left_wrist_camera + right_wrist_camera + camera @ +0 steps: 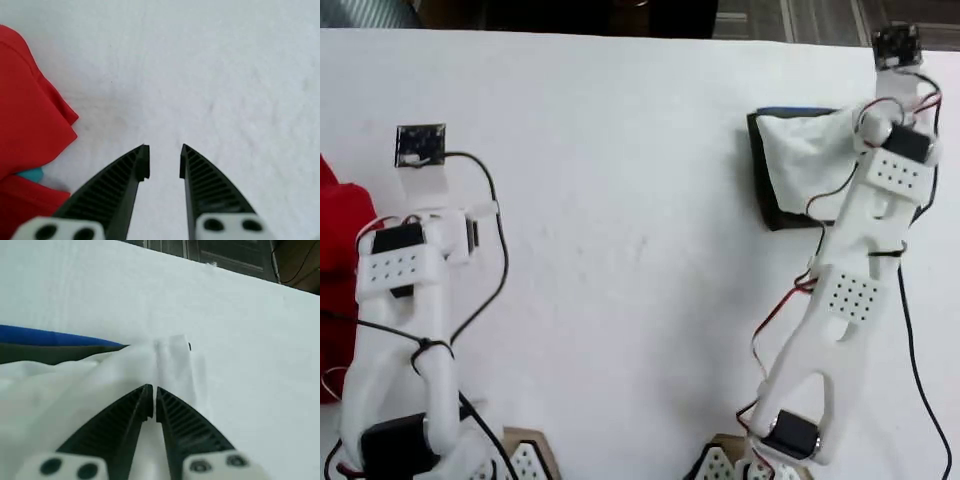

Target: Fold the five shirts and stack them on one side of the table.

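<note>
The right gripper (pixel 154 402) is closed on a ridge of the white shirt (pixel 75 385), which tops a stack at the table's (pixel 640 200) right side, over a black shirt (pixel 758 175) and a blue one (pixel 50 335). The left gripper (pixel 164 160) hangs over the table with its jaws parted and nothing between them. The red shirt (pixel 25 110) lies crumpled at the table's left edge.

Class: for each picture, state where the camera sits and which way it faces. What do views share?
High view: fixed above the white table, facing down; both white arms show.
Left wrist view: on the left arm, facing the table past its open black left claw, red fabric shirt beside.
Right wrist view: on the right arm, facing the right claw shut on the white fabric shirt.
Shared: high view also shows both shirts.
</note>
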